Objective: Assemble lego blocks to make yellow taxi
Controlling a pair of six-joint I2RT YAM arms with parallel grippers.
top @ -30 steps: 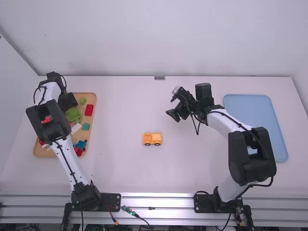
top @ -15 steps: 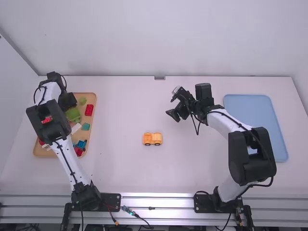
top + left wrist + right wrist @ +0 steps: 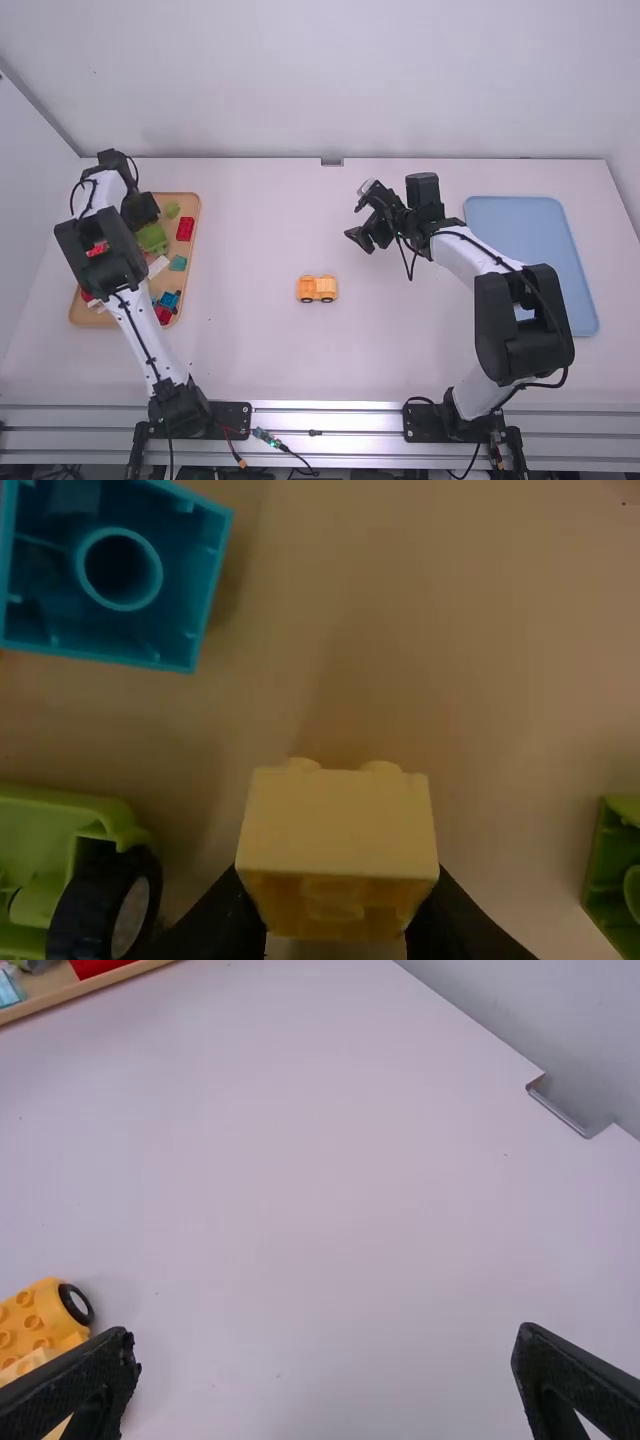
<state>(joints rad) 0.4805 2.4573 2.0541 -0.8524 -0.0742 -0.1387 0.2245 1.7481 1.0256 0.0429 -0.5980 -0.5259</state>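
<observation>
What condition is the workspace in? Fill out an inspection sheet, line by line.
Surface: white table, flat; blue tray at right
Job's things: yellow wheeled build on the table; loose blocks, including a red block, in the wooden tray
Clutter: nothing seen
Grippers: left gripper shut on a pale yellow block; right gripper open
Cables: along both arms; more cables near the left base
Surroundings: plain wall behind

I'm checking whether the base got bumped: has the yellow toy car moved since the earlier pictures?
No, the yellow toy car sits at the same spot relative to the blue tray.
</observation>
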